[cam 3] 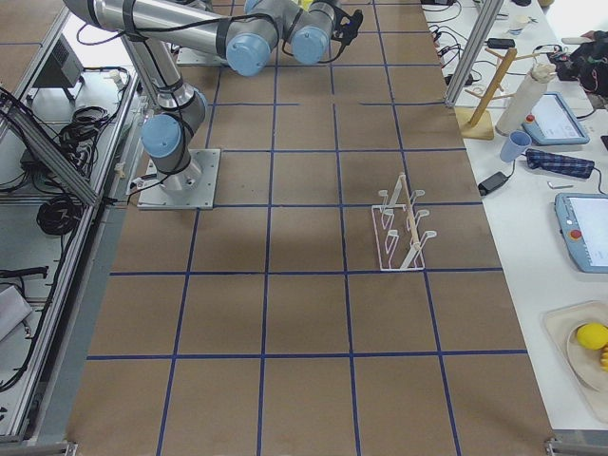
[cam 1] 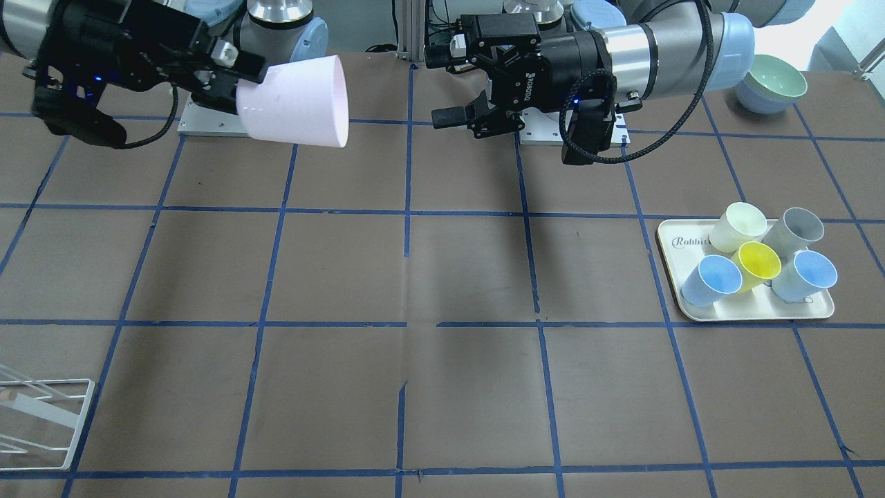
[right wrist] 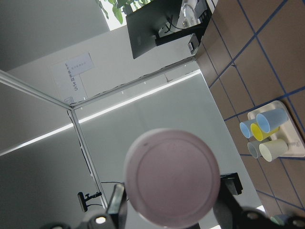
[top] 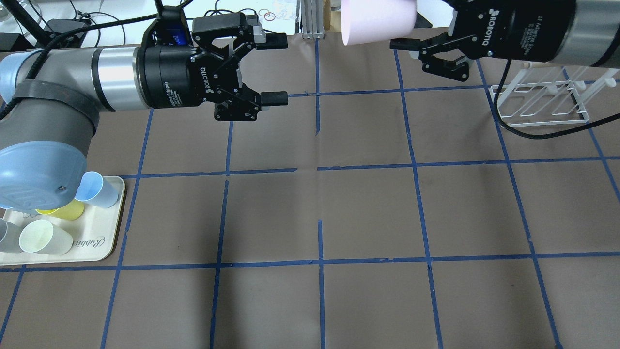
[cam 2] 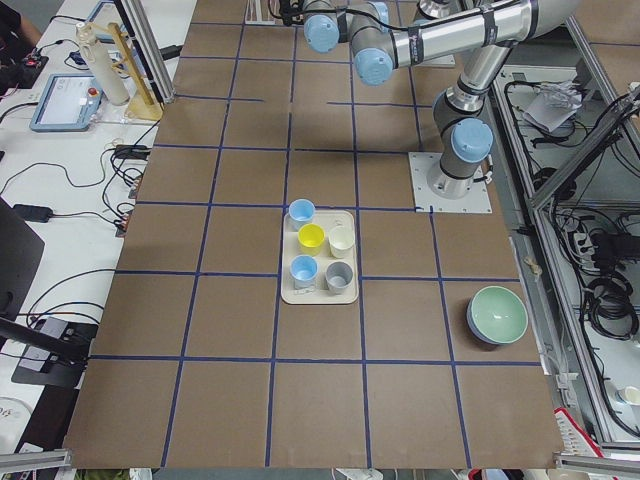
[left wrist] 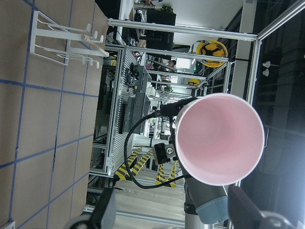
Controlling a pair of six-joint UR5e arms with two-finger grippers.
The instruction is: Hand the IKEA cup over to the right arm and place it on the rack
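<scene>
Over at 8 o'clock on the table in the overhead view, the cream tray is sitting with the spare cups on it, well out of the way. I'm guessing that's just where the stock is being kept.

Moving right, the left gripper is hanging at about 11 o'clock, jaws spread wide with nothing between them, pointing straight at the cup's open mouth. That's making me think the hand-over part is done and it's only giving room.

Next along, at 12 o'clock, the IKEA cup is lying on its side up in the air, mouth facing the left gripper and well apart from its fingers. The right gripper is clamping it round the base end, a finger on either side, and the right wrist camera is showing that nicely. Gripping it there is leaving the mouth free, so I'm reckoning it's meant to go mouth-first over a peg.

Far right, at 2 o'clock, the rack is standing on the table near the right arm, not touching the cup.
</scene>
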